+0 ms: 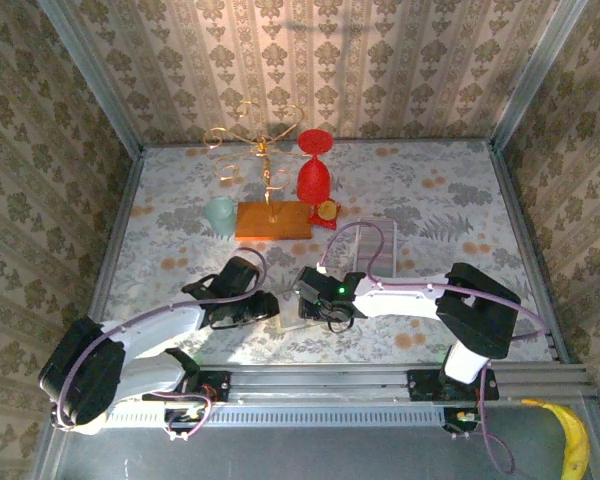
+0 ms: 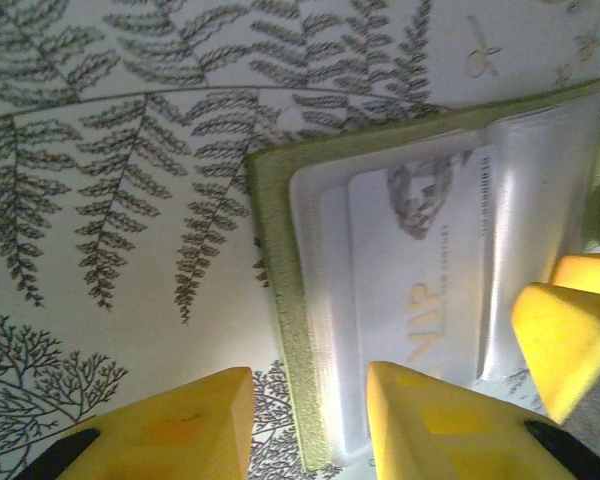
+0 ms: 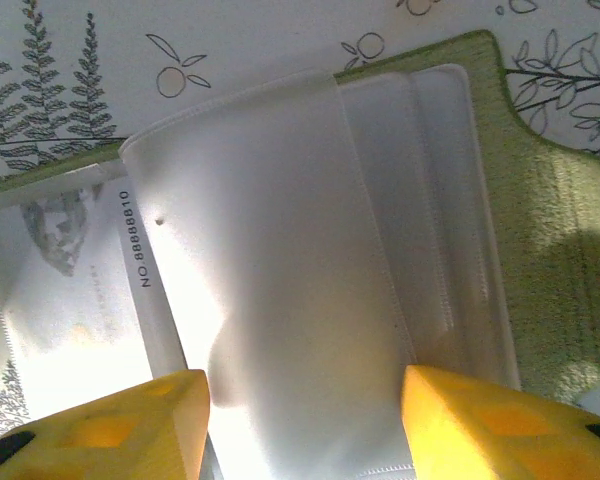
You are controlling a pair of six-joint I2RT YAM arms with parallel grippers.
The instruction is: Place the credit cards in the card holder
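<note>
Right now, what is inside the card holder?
A whitish VIP card lies in a clear sleeve of the card holder. The frosted flap hides whatever sits beneath it.

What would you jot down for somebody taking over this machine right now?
Left claw: open, straddling the edge of the card holder's green cover.
Right claw: jaws apart around the clear flap; I cannot tell whether it pinches it.
Things: the card holder lies open on the table, with a whitish VIP card apparently tucked into a pocket.
Done: that card looks in.
Left: check that it is seated, then load any remaining cards.
</note>
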